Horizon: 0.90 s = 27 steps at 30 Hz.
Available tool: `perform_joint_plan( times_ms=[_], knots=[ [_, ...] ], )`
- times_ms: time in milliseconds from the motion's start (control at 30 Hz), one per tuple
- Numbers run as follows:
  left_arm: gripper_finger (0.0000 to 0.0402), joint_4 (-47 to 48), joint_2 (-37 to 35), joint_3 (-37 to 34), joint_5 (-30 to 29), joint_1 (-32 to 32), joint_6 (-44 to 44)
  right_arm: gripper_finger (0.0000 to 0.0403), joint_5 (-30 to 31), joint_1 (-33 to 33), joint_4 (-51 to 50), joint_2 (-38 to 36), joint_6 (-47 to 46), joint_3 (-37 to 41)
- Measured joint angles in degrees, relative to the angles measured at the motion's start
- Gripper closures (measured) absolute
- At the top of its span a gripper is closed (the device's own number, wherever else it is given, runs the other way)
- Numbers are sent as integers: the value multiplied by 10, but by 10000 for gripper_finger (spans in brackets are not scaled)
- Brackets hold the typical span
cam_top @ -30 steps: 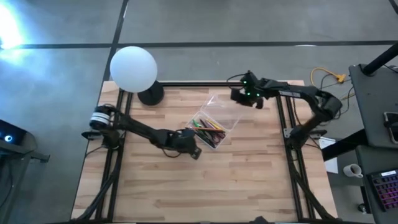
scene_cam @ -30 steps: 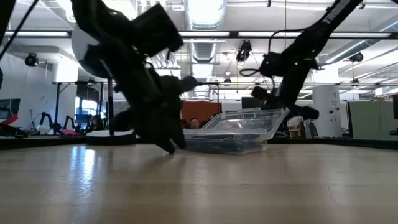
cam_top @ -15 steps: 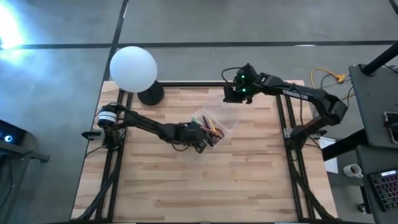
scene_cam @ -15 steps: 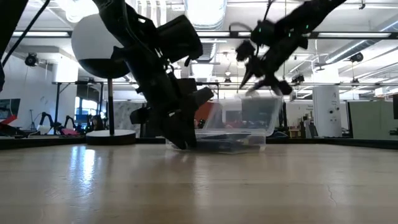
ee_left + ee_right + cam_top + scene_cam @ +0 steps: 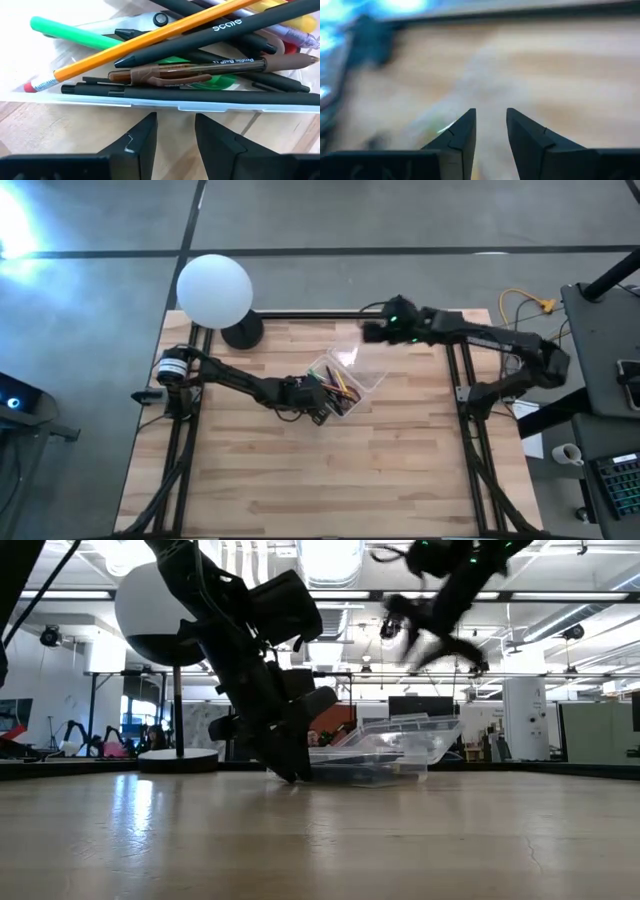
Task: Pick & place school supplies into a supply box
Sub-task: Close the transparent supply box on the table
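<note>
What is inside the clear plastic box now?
Inside the supply box lie a heap of pens, among them a green pen, an orange pencil and a brown pen. Whatever lies under this heap is covered.

Left gripper (image 5: 174, 131) low, right gripper (image 5: 490, 125) raised, both jaws parted.

Two printed marks can be read, both on pens lying in the clear box (image 5: 165, 106). A dark pen (image 5: 260, 26) that crosses over the heap carries the white word "scale" along its barrel. Just below it in the heap, a brown see-through pen (image 5: 200, 71) bears small print that seems to read "Profile Ball", the rest of the line being too fine to make out.
</note>
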<state>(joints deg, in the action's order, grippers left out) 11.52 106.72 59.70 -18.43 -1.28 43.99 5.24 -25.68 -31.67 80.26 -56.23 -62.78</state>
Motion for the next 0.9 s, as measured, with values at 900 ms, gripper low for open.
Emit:
perform_joint_plan(
  times_ms=[900],
  knots=[
    [282,19,-1,-4,-14,-10,1,304,-263,-53,-21,93,27,-24]
  ],
)
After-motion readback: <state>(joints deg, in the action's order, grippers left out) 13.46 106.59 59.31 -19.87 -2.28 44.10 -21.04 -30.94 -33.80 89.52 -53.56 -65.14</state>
